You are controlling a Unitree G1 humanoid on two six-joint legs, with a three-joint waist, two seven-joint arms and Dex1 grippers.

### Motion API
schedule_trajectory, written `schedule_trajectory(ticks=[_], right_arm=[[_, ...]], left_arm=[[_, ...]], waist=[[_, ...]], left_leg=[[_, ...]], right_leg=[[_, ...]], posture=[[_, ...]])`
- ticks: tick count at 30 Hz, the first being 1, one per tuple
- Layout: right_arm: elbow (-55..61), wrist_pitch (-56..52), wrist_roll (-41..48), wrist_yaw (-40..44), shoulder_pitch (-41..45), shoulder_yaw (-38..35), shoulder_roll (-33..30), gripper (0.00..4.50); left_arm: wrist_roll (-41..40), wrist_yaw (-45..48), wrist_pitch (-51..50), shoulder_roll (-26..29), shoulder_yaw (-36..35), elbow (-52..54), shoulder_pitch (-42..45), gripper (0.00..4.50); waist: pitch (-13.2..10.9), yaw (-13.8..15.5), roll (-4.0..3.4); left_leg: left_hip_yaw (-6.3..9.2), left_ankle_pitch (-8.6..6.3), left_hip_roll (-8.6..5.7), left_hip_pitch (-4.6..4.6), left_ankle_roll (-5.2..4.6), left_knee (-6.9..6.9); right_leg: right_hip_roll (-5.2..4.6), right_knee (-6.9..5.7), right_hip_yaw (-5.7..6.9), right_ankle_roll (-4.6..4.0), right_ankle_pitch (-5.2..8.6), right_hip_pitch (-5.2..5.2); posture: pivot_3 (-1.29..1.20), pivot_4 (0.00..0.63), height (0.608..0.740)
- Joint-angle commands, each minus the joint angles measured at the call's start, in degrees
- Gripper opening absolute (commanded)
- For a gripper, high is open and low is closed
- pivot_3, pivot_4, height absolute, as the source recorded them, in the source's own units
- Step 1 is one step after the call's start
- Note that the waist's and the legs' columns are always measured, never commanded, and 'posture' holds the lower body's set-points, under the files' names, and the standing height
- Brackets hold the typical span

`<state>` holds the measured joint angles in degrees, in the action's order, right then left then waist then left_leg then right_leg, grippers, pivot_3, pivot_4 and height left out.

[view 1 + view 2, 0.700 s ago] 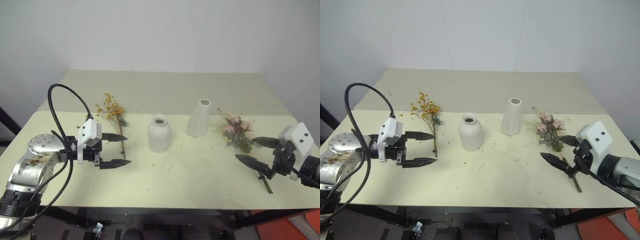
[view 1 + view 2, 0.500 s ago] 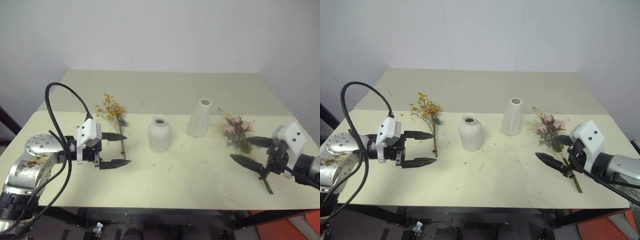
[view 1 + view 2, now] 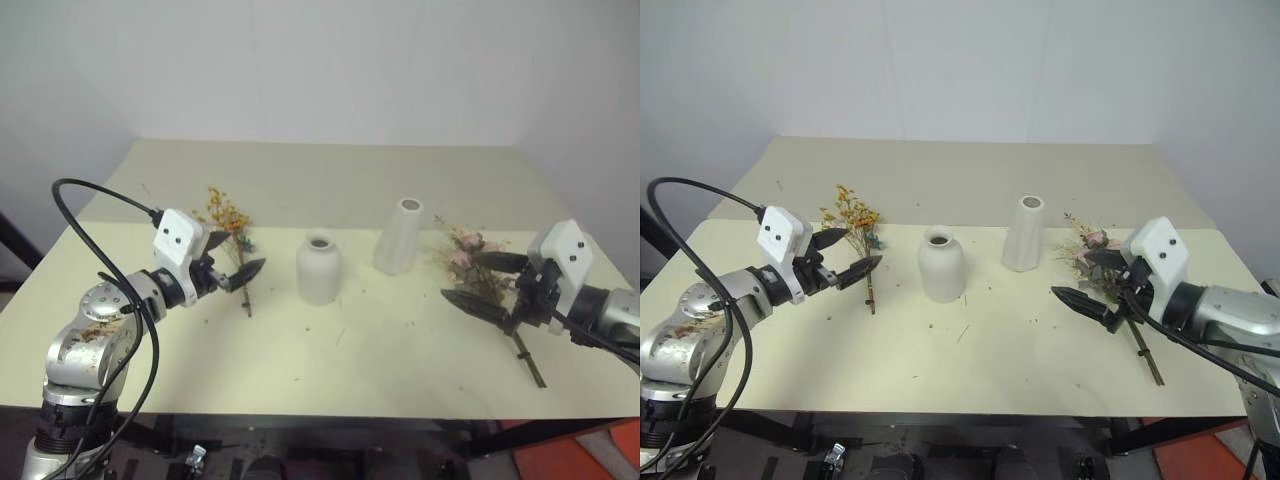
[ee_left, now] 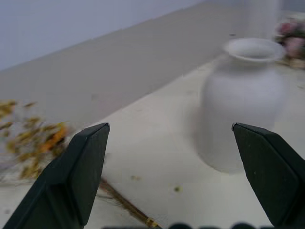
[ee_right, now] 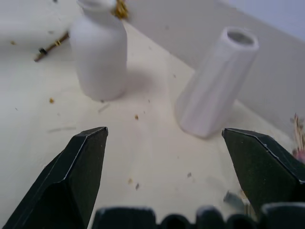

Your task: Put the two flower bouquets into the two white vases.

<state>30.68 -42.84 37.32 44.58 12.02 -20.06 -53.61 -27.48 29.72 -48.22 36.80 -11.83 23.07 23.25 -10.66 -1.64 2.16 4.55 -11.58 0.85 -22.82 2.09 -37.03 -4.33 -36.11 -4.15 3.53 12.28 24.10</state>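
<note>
Above the worktop (image 3: 330, 350), both end effectors gape wide, empty: left end effector (image 3: 236, 257) over the yellow bouquet (image 3: 229, 228), right end effector (image 3: 481, 281) over the pink roses (image 3: 470, 255). Between stand the round vase (image 3: 319, 268) and tall vase (image 3: 399, 236).

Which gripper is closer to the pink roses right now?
Right. The right gripper hangs open right over the pink roses; the left gripper is across the table, by the yellow flowers.
</note>
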Motion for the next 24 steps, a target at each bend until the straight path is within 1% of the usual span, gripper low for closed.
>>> schedule_trajectory(ticks=[1, 3, 4, 7, 9, 11, 12, 15, 18, 20, 21, 24], right_arm=[[2.3, -0.4, 2.6, 1.9, 6.7, 3.1, -1.8, 4.48], [2.1, -0.5, 2.7, 2.3, 10.7, 5.9, -1.6, 4.48], [1.7, -0.4, 2.4, 2.4, 12.2, 7.3, -1.4, 4.48], [0.2, 0.2, 1.1, 2.4, 15.0, 10.3, -0.8, 4.48], [-0.6, 0.6, 0.1, 2.6, 15.8, 11.7, -0.7, 4.48], [-1.1, 1.1, -0.9, 3.1, 16.8, 13.1, -0.7, 4.48], [-1.6, 1.3, -1.1, 3.3, 17.8, 13.7, -0.4, 4.48], [-3.2, 1.3, -1.7, 3.5, 21.3, 15.5, 0.8, 4.48], [-5.2, 2.3, -3.0, 4.1, 23.6, 17.0, 1.9, 4.48], [-6.8, 3.1, -4.1, 4.4, 24.5, 17.8, 2.7, 4.48], [-7.6, 3.4, -4.9, 4.3, 25.0, 18.3, 3.1, 4.48], [-8.4, 3.8, -5.7, 4.4, 25.5, 19.0, 4.1, 4.48]], left_arm=[[0.3, -9.9, -31.1, -2.1, 0.4, -2.7, 13.5, 4.5], [2.5, -13.7, -40.7, -4.5, 1.0, -5.4, 19.2, 4.5], [2.9, -15.8, -42.5, -6.2, -0.1, -8.3, 21.4, 4.5], [6.9, -23.8, -44.3, -13.6, -5.9, -17.2, 27.6, 4.5], [8.0, -26.5, -44.3, -16.3, -8.2, -20.5, 29.8, 4.5], [9.9, -29.7, -44.3, -19.4, -12.4, -24.4, 32.5, 4.5], [11.0, -31.3, -44.3, -20.7, -14.4, -26.2, 33.7, 4.5], [13.7, -33.3, -44.0, -22.0, -15.9, -29.6, 35.9, 4.5], [15.2, -34.1, -41.3, -22.0, -15.1, -33.8, 37.5, 4.5], [15.7, -34.0, -39.2, -21.9, -14.6, -37.0, 38.3, 4.5], [16.3, -35.4, -37.3, -22.4, -16.2, -40.1, 39.1, 4.5], [16.9, -35.8, -31.5, -22.4, -16.3, -47.4, 40.2, 4.5]], waist=[[0.0, 0.1, 0.03], [0.0, -0.1, 0.03], [0.0, -0.3, 0.03], [0.0, -0.4, 0.04], [0.0, -0.5, 0.04], [0.0, -0.6, 0.04], [0.0, -0.6, 0.05], [0.0, -0.8, 0.05], [0.0, -0.8, 0.05], [0.0, -0.7, 0.05], [0.0, -0.7, 0.05], [0.0, -0.6, 0.05]], left_leg=[[0.0, 0.0, -0.01, 0.04, 0.0, -0.03], [0.11, 0.02, -0.03, 0.02, 0.02, -0.11], [0.11, 0.02, -0.04, 0.06, 0.02, -0.11], [0.1, 0.02, -0.06, 0.02, 0.03, -0.07], [0.11, 0.02, -0.07, -0.11, 0.03, -0.06], [0.1, 0.02, -0.08, -0.13, 0.04, -0.01], [0.1, 0.02, -0.08, -0.15, 0.04, 0.01], [0.09, 0.03, -0.09, -0.1, 0.07, 0.01], [0.1, 0.04, -0.09, -0.05, 0.09, 0.03], [0.1, 0.04, -0.09, -0.08, 0.1, 0.03], [0.1, 0.04, -0.1, -0.08, 0.1, 0.03], [0.1, 0.05, -0.12, -0.1, 0.11, 0.03]], right_leg=[[0.0, -0.06, 0.01, 0.0, 0.0, -0.04], [0.05, -0.02, 0.09, 0.09, -0.05, -0.06], [0.04, -0.01, 0.08, 0.09, -0.05, -0.13], [0.0, 0.08, 0.08, 0.09, -0.05, -0.1], [0.0, 0.09, 0.08, 0.03, -0.09, 0.04], [-0.02, 0.07, 0.07, -0.36, -0.32, 0.1], [-0.03, 0.08, 0.07, -0.39, -0.34, 0.14], [-0.02, 0.06, 0.07, -0.31, -0.3, 0.11], [-0.02, 0.06, 0.07, -0.06, -0.15, 0.06], [-0.03, 0.06, 0.07, -0.1, -0.17, 0.08], [-0.04, 0.06, 0.07, -0.13, -0.19, 0.08], [-0.06, 0.07, 0.07, -0.29, -0.3, 0.09]], posture=[[0.0, 0.15, 0.74], [0.0, 0.15, 0.74], [0.0, 0.15, 0.74], [0.0, 0.15, 0.74], [0.0, 0.15, 0.74], [0.0, 0.15, 0.74], [0.0, 0.15, 0.74], [0.0, 0.15, 0.74], [0.0, 0.15, 0.74], [0.0, 0.15, 0.74], [0.0, 0.15, 0.74], [0.0, 0.15, 0.74]])
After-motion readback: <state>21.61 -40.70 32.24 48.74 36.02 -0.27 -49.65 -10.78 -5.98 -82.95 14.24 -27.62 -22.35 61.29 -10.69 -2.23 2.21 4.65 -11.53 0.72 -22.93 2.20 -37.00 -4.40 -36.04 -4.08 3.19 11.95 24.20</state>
